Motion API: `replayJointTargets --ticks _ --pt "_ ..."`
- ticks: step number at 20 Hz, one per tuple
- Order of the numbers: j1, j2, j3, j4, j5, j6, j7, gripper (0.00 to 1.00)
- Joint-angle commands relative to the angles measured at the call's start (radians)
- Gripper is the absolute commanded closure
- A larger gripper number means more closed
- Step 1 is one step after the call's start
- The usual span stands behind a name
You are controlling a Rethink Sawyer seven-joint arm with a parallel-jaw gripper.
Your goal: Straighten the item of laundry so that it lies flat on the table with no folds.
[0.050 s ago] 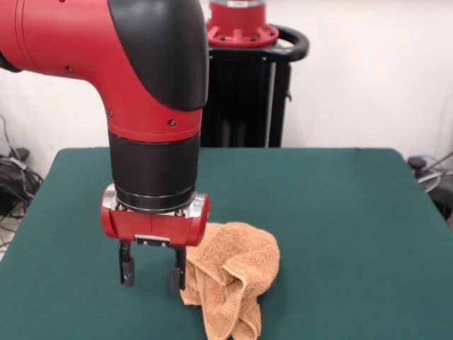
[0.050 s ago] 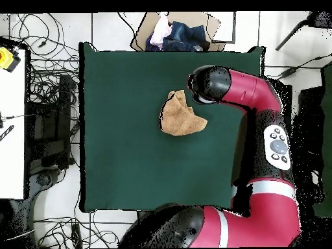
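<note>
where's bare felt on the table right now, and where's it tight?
In the overhead view, open green table runs from the crumpled orange towel to the cable-side edge and along the base-side strip. In the front view, the felt beyond the towel is bare too. It is tight where the gripper, jaws open, hangs beside the towel.

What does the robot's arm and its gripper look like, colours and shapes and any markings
The arm is thick and rounded, glossy red with black joint covers and a black cylindrical wrist. A red block with a silver rim carries the gripper, which has two short black fingers. From overhead, a white oval panel with dark buttons sits on one red link.
</note>
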Motion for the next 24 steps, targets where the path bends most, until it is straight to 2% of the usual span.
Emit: replayJointTargets --ticks 1,10,16,21,24 --pt "0.024 0.017 0.069 0.095 -0.01 0.013 0.022 0.0" --pt "-0.005 0.156 0.127 -0.133 -0.005 0.159 -0.113 0.0" --pt "-0.003 0.209 0.145 -0.234 -0.018 0.21 -0.146 0.0" --pt "-0.002 0.15 0.123 -0.147 -0.023 0.166 -0.095 0.0" --pt "-0.012 0.067 0.1 -0.007 -0.024 0.104 -0.054 0.0"
